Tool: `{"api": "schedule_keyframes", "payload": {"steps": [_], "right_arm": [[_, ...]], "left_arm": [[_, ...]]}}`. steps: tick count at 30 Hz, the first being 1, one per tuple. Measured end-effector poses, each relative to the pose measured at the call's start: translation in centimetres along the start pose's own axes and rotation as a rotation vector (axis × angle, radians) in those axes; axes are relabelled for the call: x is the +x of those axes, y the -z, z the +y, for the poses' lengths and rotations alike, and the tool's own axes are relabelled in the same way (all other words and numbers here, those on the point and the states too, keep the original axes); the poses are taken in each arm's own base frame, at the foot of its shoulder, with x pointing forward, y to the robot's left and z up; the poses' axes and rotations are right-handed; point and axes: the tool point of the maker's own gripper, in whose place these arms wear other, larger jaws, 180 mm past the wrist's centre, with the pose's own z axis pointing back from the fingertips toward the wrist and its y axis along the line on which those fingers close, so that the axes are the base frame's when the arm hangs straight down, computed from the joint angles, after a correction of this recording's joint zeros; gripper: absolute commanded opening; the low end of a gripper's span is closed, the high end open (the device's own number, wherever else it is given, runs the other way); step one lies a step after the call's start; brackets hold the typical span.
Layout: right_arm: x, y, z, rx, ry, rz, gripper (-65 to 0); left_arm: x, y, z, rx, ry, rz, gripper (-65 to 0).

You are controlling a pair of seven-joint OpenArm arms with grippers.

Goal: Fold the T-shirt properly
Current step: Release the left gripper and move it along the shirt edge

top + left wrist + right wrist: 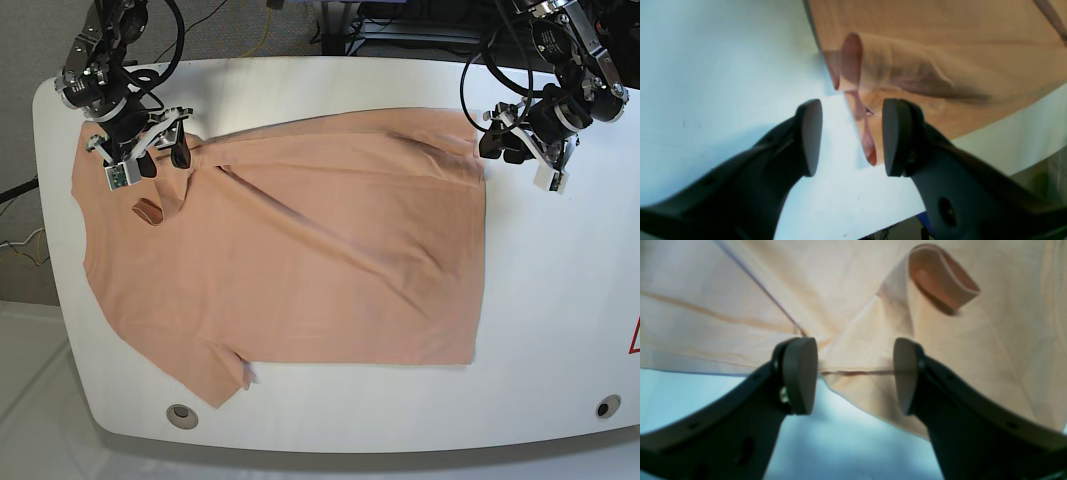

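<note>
The peach T-shirt (300, 260) lies spread over the white table (560, 300), its top edge partly folded inward. At the shirt's upper right corner my left gripper (495, 145) stands open. In the left wrist view the T-shirt (940, 50) lies well below the fingers (810, 136) of the left gripper (853, 136), touching neither pad. My right gripper (165, 155) is open at the upper left. The right gripper (853, 373) straddles a seam of the T-shirt (857, 290) well above the cloth. A curled edge loop (940, 276) lies beyond it.
The table's far edge (1007, 166) runs close to the left gripper, with floor below it. Two round holes (181, 415) (605, 406) sit near the table's front edge. Cables (260, 30) hang behind the table's far side.
</note>
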Motion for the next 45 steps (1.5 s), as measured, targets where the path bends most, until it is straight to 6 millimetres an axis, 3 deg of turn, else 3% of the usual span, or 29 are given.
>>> {"api": "schedule_keyframes", "payload": {"steps": [7, 22, 32, 45], "right_arm": [[0.0, 0.0, 0.0, 0.0, 0.0, 0.001, -30.1], [0.0, 0.0, 0.0, 0.0, 0.0, 0.0, -30.1], [-0.1, 0.0, 0.0, -0.001, 0.0, 0.003, -30.1], [-0.1, 0.0, 0.0, 0.0, 0.001, 0.003, -30.1]], "left_arm": [[-0.5, 0.6, -1.3, -0.03, -0.029, -0.005, -25.4], [-0.6, 1.0, -1.8, -0.042, -0.038, -0.007, -25.2], [-0.5, 3.0, -3.6, -0.118, -0.048, -0.038, -25.2], [-1.3, 3.5, -3.3, -0.089, -0.025, 0.0, -25.2]]}}
